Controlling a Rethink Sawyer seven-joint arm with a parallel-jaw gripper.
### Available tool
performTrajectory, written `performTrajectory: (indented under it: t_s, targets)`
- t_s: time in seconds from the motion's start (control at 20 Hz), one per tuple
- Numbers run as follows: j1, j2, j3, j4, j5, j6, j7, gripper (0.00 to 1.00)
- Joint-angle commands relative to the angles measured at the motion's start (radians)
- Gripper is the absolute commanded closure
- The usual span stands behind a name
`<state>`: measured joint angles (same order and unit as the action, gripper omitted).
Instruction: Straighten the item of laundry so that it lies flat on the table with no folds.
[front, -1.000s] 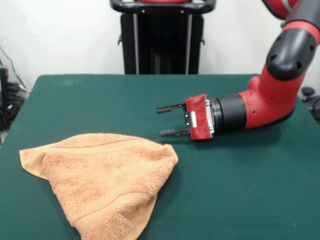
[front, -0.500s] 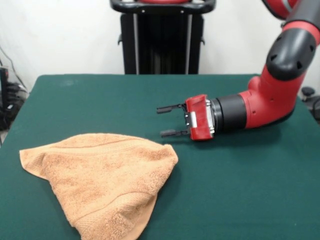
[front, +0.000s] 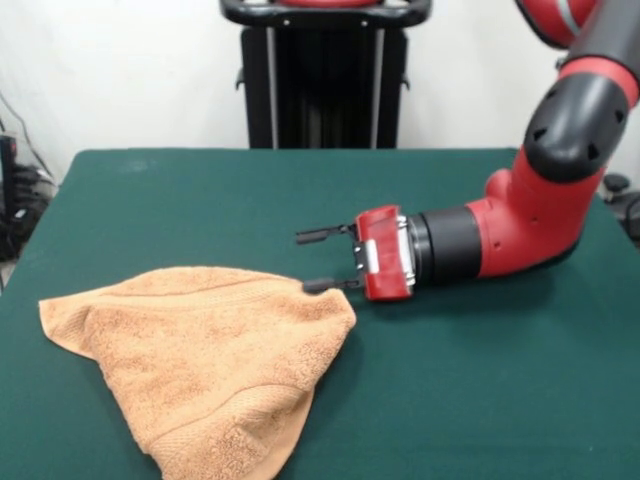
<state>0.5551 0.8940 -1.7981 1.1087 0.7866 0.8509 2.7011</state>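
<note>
Towel (front: 205, 355) folded (roughly triangular) on green table (front: 470, 400), gripper (front: 315, 260) jaws spread, at its edge

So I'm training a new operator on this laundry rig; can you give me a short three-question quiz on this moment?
1. True or false: the light orange-tan terry-cloth towel lies flat with no folds.
2. The red-and-black arm's claw is: A open, B shut.
3. What covers the big rectangular table?

Key: 1 false, it is bunched and folded over; 2 A, empty beside the towel's far corner; 3 smooth dark green cloth.
</note>
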Motion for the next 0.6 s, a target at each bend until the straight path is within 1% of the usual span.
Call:
performTrajectory:
  t_s: [0.05, 0.25, 0.3, 0.4, 0.6]
  targets:
    - [-0.129, 0.067, -0.051, -0.367, 0.122, 0.045, 0.379, 0.00]
    - [-0.192, 0.070, -0.137, -0.430, 0.124, 0.100, 0.418, 0.00]
    - [-0.189, 0.068, -0.130, -0.425, 0.125, 0.089, 0.411, 0.00]
    - [-0.163, 0.054, -0.080, -0.401, 0.122, 0.052, 0.357, 0.00]
    - [-0.091, 0.040, 0.008, -0.349, 0.102, -0.042, 0.278, 0.00]
